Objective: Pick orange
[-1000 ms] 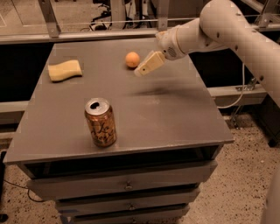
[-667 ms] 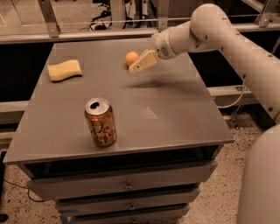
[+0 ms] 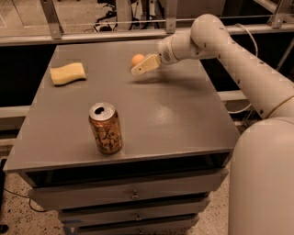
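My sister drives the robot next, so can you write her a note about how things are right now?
Gripper: over the far side of the table, just in front of the orange; contact unclear.
Orange: on the table, not lifted.
Can near the front, sponge far left: leave them.
Done: the reach.
Left: grasp the orange and lift it.

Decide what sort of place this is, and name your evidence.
Probably a robotics lab or workshop: a grey drawer cabinet serves as test table, metal framing and loose cables stand behind it, and the robot's gripper hovers beside the orange near the far edge.
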`<state>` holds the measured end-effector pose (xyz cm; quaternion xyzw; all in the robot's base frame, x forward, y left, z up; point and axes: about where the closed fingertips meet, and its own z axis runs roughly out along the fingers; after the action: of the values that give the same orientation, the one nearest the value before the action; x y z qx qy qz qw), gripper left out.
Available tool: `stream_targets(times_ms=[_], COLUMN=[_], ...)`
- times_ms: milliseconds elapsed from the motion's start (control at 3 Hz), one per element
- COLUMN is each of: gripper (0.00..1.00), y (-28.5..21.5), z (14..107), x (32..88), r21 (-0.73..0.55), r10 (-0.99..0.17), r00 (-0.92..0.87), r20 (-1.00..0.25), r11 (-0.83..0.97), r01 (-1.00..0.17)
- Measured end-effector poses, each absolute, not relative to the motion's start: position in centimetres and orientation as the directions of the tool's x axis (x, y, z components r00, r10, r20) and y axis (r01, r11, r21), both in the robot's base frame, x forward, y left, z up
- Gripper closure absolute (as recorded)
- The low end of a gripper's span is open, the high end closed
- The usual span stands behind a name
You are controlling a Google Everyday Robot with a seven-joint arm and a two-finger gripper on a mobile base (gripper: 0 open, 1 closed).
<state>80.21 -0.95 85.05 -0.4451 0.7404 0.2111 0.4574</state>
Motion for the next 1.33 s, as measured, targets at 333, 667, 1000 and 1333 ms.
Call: stream_targets(times_ms=[333,667,1000,1333], gripper=[0.19,0.42,0.65,0.88], y=[-0.4,0.6,1.2,1.3], z=[83.9,83.4,84.1,85.9], x=[80.9,81.1,80.5,79.0], r21=[-0.065,-0.044,-0.045,-0.056], r10=[-0.441,-0.422,-0.411,-0.385], r00=[-0.206,-0.209,-0.188,-0.143], r20=[-0.874,-0.882,-0.892,-0.912], r11=[0.524,0.515,0.494,0.459], r01=[-0.849,-0.856,-0.868,-0.887])
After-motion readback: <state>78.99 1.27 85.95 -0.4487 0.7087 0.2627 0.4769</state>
